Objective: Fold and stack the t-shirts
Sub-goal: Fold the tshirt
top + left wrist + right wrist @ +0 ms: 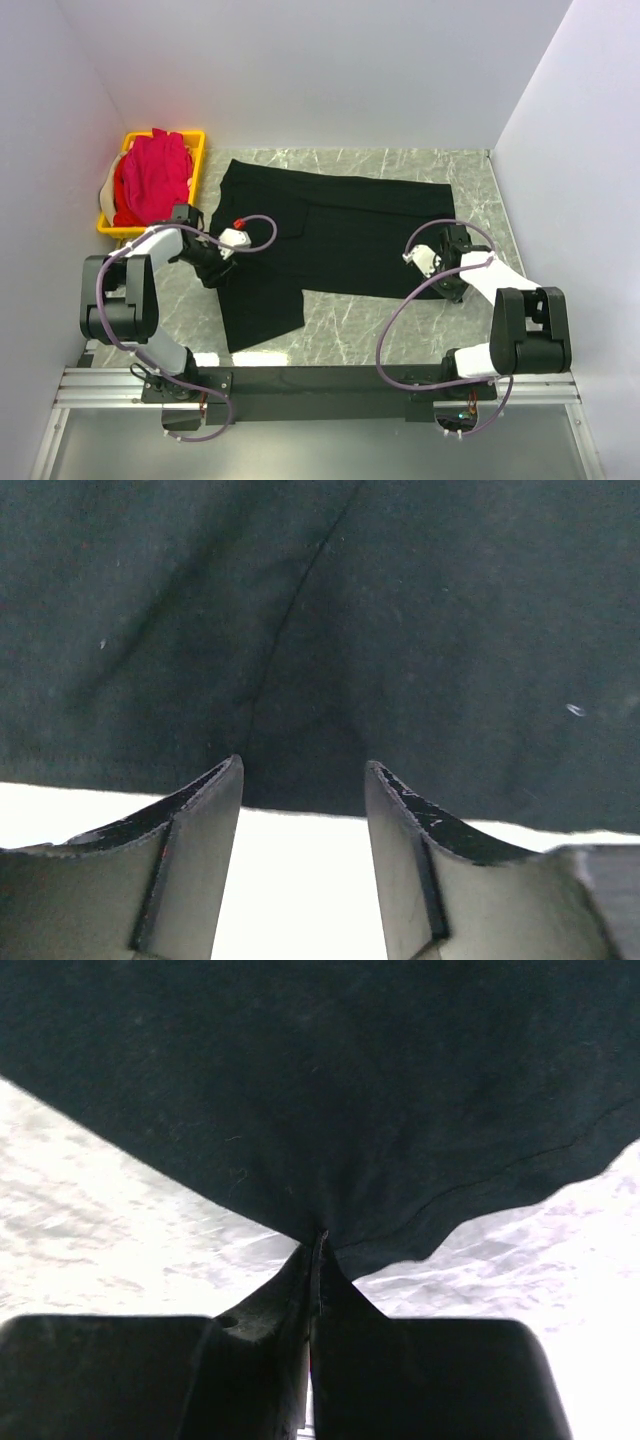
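black t-shirt (340,225) lies partly folded across the middle of the marble table (400,335), and pink t-shirts (150,180) are heaped in the yellow crate (197,150) at the far left corner. the right gripper (318,1242) is pinched tight on the shirt's hem near the table's right edge. the left gripper (303,768) sits with its jaws apart at the cloth's left edge.
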Tool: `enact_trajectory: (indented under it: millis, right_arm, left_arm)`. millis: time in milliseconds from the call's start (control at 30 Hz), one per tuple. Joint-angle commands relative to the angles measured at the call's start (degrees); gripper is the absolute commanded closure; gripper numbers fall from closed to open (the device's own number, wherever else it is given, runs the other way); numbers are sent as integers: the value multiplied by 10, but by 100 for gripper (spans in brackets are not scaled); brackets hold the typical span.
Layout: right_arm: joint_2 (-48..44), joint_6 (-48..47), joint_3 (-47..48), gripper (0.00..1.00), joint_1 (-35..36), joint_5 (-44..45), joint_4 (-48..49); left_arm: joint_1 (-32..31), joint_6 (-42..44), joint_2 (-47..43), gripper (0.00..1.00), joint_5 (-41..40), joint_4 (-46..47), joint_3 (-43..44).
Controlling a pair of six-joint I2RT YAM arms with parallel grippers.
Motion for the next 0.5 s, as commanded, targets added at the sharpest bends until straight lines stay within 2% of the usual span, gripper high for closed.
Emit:
enact_trajectory:
  millis: [0, 200, 467]
  right_arm:
    - [29, -10, -4, 100, -3, 26, 61]
    - [32, -20, 10, 100, -6, 26, 53]
    - [30, -32, 16, 100, -36, 28, 49]
  left_arm:
    - [-27, 19, -19, 43, -23, 66, -22]
    - [-55, 32, -17, 51, -37, 81, -50]
    - [-56, 51, -15, 89, -54, -10, -46]
